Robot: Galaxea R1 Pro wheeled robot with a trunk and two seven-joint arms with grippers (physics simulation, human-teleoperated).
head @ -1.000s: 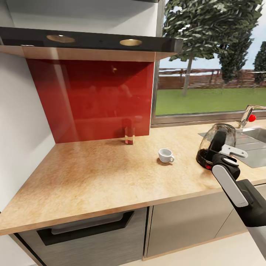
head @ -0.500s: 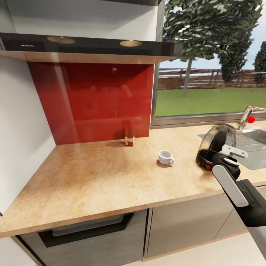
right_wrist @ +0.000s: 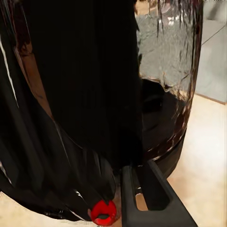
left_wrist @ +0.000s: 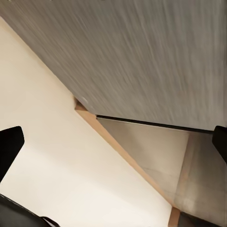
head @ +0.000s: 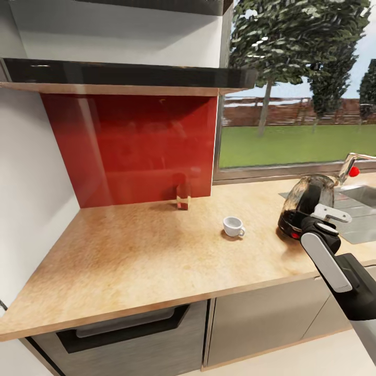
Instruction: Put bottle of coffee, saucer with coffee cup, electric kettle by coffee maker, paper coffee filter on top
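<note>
Right arm (head: 334, 266) reaches up from the front edge of the kitchen countertop (head: 130, 261), white-and-black forearm angled toward the back, wrist bent at the electric kettle (head: 308, 204). Right gripper (head: 319, 219) sits against the kettle's black handle; the right wrist view shows the handle (right_wrist: 80, 94) close up, the red switch (right_wrist: 103, 212) low at the base and one dark finger (right_wrist: 151, 198) lying alongside the base. Whether the fingers are clamped on the handle or merely beside it cannot be told. Left gripper (left_wrist: 113, 156): two dark fingertips at opposite sides of the left wrist view, well apart, nothing between them, pointed at a brushed grey appliance front (left_wrist: 156, 56) and the pale floor (left_wrist: 56, 156). Kettle stands upright near the counter's right part, just beside the inset sink (head: 360, 209), its drainer edge behind it; the faucet (head: 352, 164) with a red knob rises at the back right edge. The coffee cup (head: 233, 226) stands alone mid-counter, handle toward the kettle, well apart from it. A small reddish glass item (head: 183, 196) stands at the back edge against the red splashback (head: 130, 146). Above it, a dark range hood (head: 130, 75). Window (head: 297, 104) at right shows lawn and trees. Below the counter: an oven front (head: 120, 334) and grey cabinet doors (head: 261, 313).
</note>
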